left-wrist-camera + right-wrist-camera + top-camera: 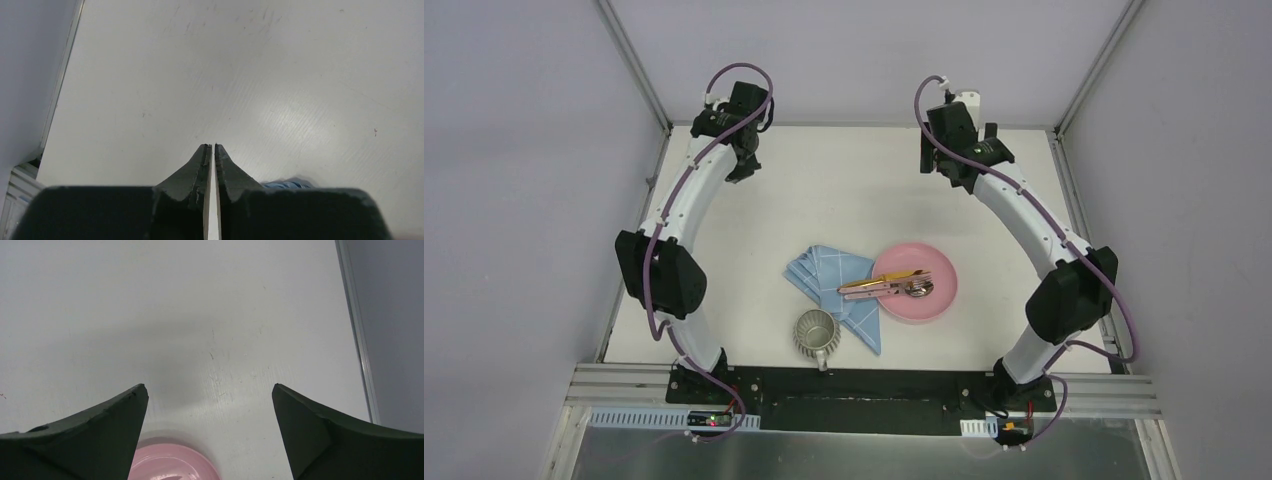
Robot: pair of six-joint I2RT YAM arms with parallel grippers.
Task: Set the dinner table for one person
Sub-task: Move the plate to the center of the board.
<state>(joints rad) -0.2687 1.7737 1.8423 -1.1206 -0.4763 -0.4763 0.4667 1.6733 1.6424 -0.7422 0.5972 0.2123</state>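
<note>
Dinner table (pixel 824 200) lay as a broad off-white top inside aluminium rails, filling the floor of the enclosure, with both arm bases bolted at its near edge. Toward the near middle sat a small cluster. A light-blue cloth (pixel 824 270) with grid lines lay rumpled and folded, and a pink plate (pixel 936 264) touched its right side. Cutlery (pixel 889 287) with pink and yellow handles lay in a bundle across the plate's left rim. The metal heads rested on the plate and the handle ends reached over the cloth. A grey ribbed mug (pixel 815 332) stood upright just beside the cloth's near-left edge, its handle turned to the near rail; whether it touched the cloth could not be told.

Both arms arched out to the far corners, well apart from the cluster. The left gripper (pixel 742 165) hung over bare tabletop at the far left. In its wrist view the left gripper (pixel 210 146) had its fingers pressed almost together, only a hairline slit between them and nothing in it, with a scrap of the blue cloth (pixel 287 184) showing behind. The right gripper (pixel 964 175) hung at the far right. Its wrist view showed the right gripper (pixel 210 390) spread wide and empty, the plate's edge (pixel 172 465) below. Two small boards on the near rail carried lit dots, and any lettering there was too small to read.
</note>
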